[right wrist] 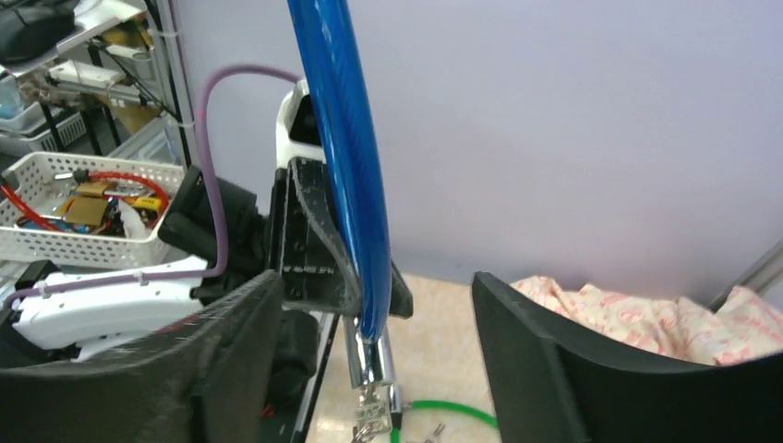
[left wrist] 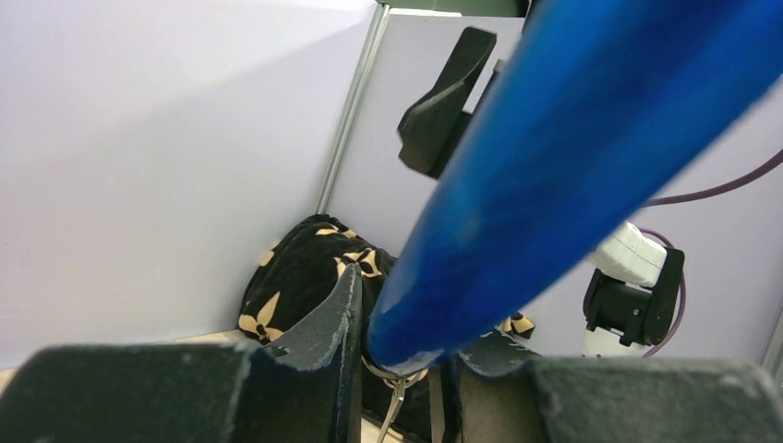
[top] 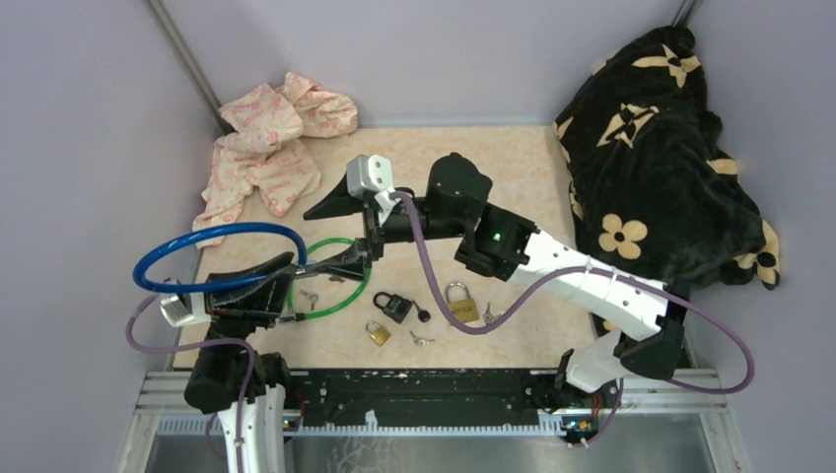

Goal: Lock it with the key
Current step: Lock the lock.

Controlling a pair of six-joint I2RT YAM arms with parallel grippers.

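Left hand (top: pixel 293 268) pinches blue cable lock (top: pixel 222 233); right hand (top: pixel 341 236) spread wide.

Pale lilac walls (top: pixel 463 59) close the scene at the back and on both sides, evenly lit with soft shadows. A thin metal post (top: pixel 184 59) runs up the upper left corner, another (top: pixel 682 10) shows at the upper right. The surface (top: pixel 532 148) is beige with a marbled pattern. A crumpled pink patterned cloth (top: pixel 266 148) lies in its upper left corner and a black blanket (top: pixel 651 168) with cream flowers is heaped at the right. At the left of the right wrist view stands what looks like a shelving rack (right wrist: pixel 171 83) with a white basket (right wrist: pixel 83 208).
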